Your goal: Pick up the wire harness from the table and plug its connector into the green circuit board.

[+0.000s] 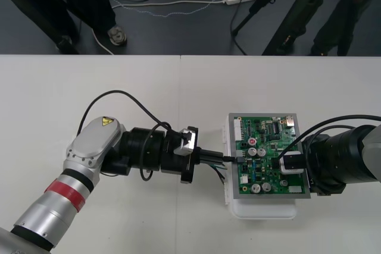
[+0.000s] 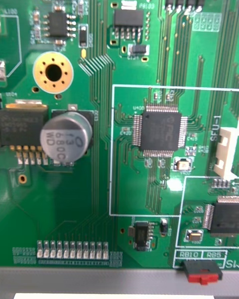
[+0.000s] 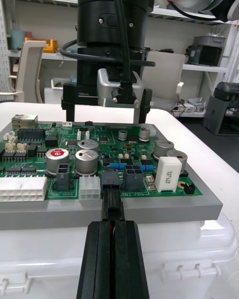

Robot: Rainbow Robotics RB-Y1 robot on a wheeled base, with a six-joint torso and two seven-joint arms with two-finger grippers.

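- Wire harness [image 3: 112, 208]: gripped at its plug end by the left tool [image 3: 113, 226], with thin loose wires spilling out beside that tool's fingers in the front view.
- Left tool: closed tight, its two black fingers [image 3: 97, 259] pressed side by side, a sliver of red wire [image 3: 112, 223] between them and the small black plug [image 3: 112, 202] jutting from the tips.
- Plug: straight ahead of the left tool's tips, lying across the grey frame [image 3: 50, 214], its nose against a black socket [image 3: 110, 178] at the board's near edge. Fully seated or not, cannot tell.
- Green circuit board [image 1: 265, 147]: directly in front of the left tool, mounted on a white base [image 1: 262, 209] resting on the desk [image 1: 119, 87].
- Right tool [image 3: 107, 119]: across the board from the left tool, pointing straight down over the board's far side, fingers spread wide with nothing between them. Tips close to the board; touching or not, cannot tell.
- Beneath the right tool: a square black chip [image 2: 160, 129] and, just beside it, a silver capacitor [image 2: 64, 138], both on the board.
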